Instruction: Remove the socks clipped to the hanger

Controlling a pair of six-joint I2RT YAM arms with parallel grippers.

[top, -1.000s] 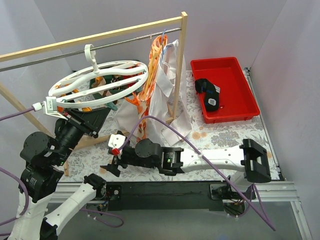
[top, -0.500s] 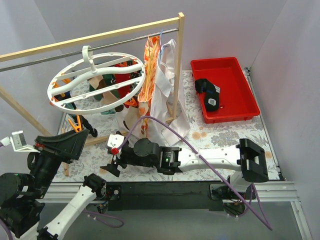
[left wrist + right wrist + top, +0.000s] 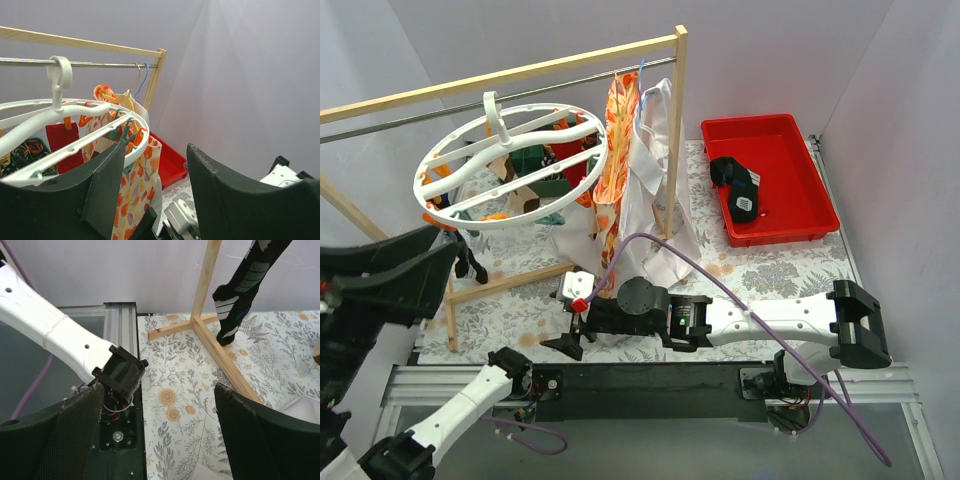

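The white round hanger point(image 3: 510, 160) hangs by its hook from the metal rail; it also shows in the left wrist view point(image 3: 75, 112). A red sock point(image 3: 582, 165) and other dark and tan socks are clipped under it. A black sock with blue and white marks point(image 3: 240, 285) hangs at its near left side point(image 3: 470, 262). My left gripper point(image 3: 420, 265) is open and empty, raised left of and below the hanger point(image 3: 155, 190). My right gripper point(image 3: 570, 345) is open and empty, well above the table's near edge point(image 3: 160, 435).
An orange floral garment point(image 3: 610, 160) and a white shirt point(image 3: 650, 190) hang from the wooden rack point(image 3: 520, 72) right of the hanger. A red tray point(image 3: 775, 215) at the back right holds a black sock point(image 3: 735, 185). The rack's base bars point(image 3: 220, 350) lie on the floral cloth.
My left gripper has let go of the hanger rim and pulled back left, up toward the camera. The hanger has swung back level. My right gripper has shifted slightly right.
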